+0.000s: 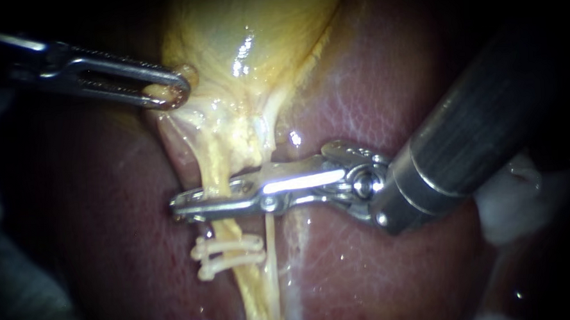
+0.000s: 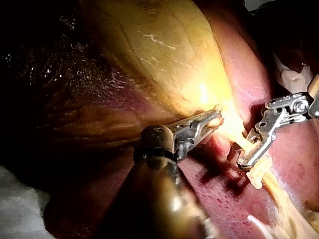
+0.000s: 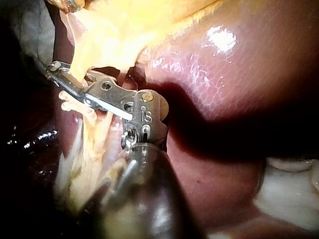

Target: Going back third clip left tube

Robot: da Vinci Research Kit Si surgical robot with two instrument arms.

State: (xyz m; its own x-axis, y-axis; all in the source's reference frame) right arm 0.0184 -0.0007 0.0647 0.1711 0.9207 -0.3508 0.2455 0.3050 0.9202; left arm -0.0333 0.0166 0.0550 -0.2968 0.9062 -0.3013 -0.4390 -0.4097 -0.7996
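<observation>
My left instrument [image 1: 166, 93] comes in from the upper left, its jaws shut on a fold at the yellow gallbladder's [image 1: 247, 39] lower edge, holding it up. My right instrument [image 1: 187, 208] reaches in from the right. Its long jaws lie across the left tube [image 1: 216, 176] and close on it from two sides, just above two white clips [image 1: 228, 255] on that tube. A thinner right tube [image 1: 271, 244] runs beside them. In the left wrist view my left instrument's jaws [image 2: 207, 122] grip yellow tissue, and the right instrument's jaws [image 2: 249, 152] clasp the tube.
Dark red liver [image 1: 372, 92] lies under and around the tubes. Smooth, pale tissue sits at the right behind the right instrument's shaft and also shows in the right wrist view.
</observation>
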